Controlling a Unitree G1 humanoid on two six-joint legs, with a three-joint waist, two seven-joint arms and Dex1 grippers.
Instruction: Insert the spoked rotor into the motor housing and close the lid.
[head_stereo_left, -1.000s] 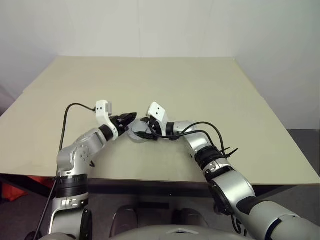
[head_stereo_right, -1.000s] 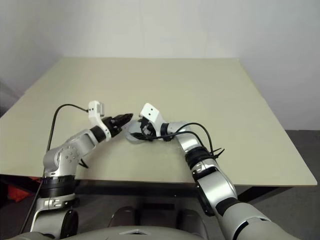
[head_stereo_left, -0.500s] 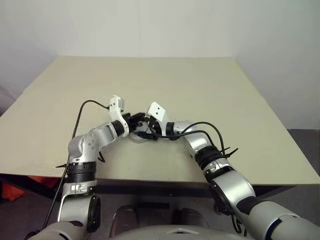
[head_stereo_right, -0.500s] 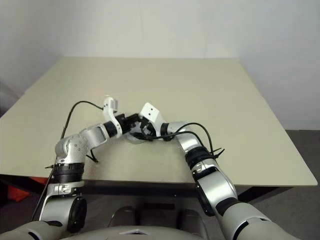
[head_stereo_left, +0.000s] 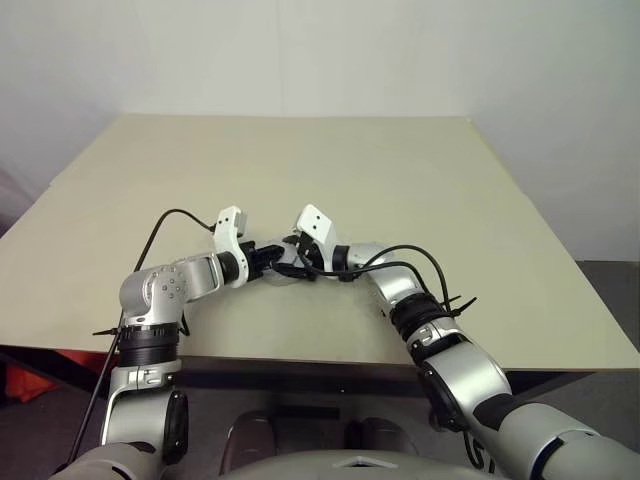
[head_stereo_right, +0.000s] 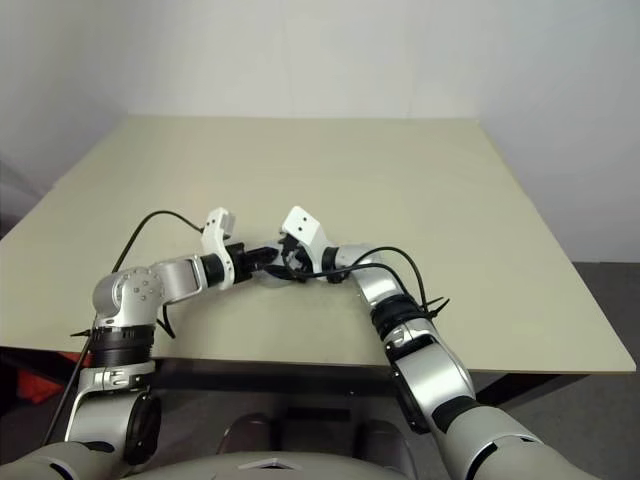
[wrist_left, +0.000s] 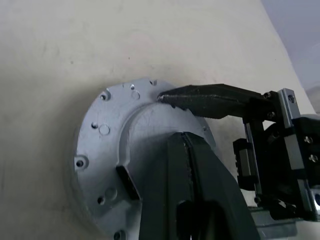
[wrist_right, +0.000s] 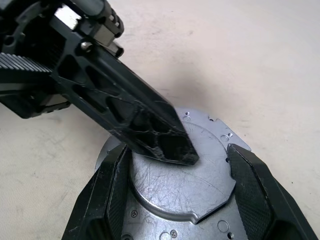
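Reaching in from opposite sides, both arms meet over one spot near the front middle of the tan table (head_stereo_left: 420, 180). The left arm comes in bent at the elbow, its forearm running across toward the right and angled slightly downward, a black cable looping up over it. The left gripper (wrist_left: 186, 145) has its jaws pressed fully together, the two fingers forming one closed black wedge whose tip rests on the raised round centre of the lid (wrist_right: 185, 175).

The right arm sweeps in from the right with its wrist turned so that the right gripper (wrist_right: 181, 167) points to the left, tipped a little down. Its jaws stand wide and straddle the raised round part of the lid, one finger (wrist_right: 112, 195) on each side, close against its edge; whether they actually squeeze it cannot be told.

The lid is a grey-silver metal plate with small holes and screw heads around a flat flange, scratched on its domed middle. It lies flat on the table between the two grippers, and what sits beneath it is hidden.
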